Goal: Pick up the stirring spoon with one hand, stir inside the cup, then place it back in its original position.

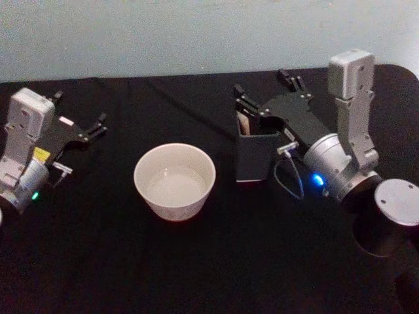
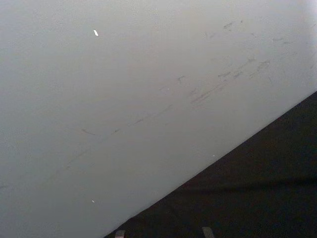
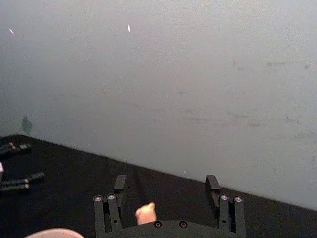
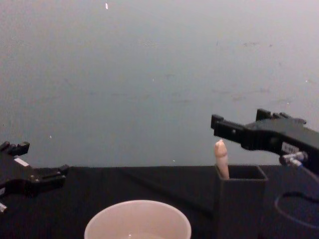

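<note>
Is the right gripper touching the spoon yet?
Apart. In the chest view the right gripper hangs above the spoon, wall showing between them; its fingers are spread.

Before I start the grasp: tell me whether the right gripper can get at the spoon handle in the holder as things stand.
Probably yes. The right gripper hangs open above the dark box holder, and the stirring spoon has its cream handle sticking up past the holder's rim with nothing but the gripper over it. The cup stands apart to the left.

Bare test bench: black tabletop point(image 1: 196, 261), blank wall point(image 4: 149, 74).
</note>
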Motion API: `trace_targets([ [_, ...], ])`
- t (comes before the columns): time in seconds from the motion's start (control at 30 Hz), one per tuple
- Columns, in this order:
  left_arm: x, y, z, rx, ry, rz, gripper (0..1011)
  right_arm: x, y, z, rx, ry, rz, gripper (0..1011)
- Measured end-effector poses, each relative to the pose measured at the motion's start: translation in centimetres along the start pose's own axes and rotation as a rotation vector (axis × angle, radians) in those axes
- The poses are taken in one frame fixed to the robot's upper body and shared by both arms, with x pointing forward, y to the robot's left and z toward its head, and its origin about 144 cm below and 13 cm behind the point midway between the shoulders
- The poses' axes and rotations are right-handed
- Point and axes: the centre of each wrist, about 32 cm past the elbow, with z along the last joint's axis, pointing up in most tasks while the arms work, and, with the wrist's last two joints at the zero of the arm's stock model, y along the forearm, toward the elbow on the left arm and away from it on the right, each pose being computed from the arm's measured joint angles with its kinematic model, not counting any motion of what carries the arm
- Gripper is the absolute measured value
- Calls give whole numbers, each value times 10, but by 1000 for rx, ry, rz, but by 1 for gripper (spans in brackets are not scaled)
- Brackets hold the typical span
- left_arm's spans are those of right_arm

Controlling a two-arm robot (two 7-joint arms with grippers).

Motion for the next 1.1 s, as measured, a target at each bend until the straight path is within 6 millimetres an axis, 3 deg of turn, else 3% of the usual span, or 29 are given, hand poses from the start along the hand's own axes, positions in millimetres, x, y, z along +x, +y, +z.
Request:
trace_targets([
  [0.5, 0, 0, 0, 0, 0, 0, 1001, 27, -3, 30, 127, 29, -43, 1002],
  [0.8, 0, 0, 0, 0, 0, 0, 1001, 53, -8, 5, 34, -44, -131, 1003],
  [1.1, 0, 0, 0, 0, 0, 0, 1001, 60, -19, -22, -61, -65, -150, 1003],
])
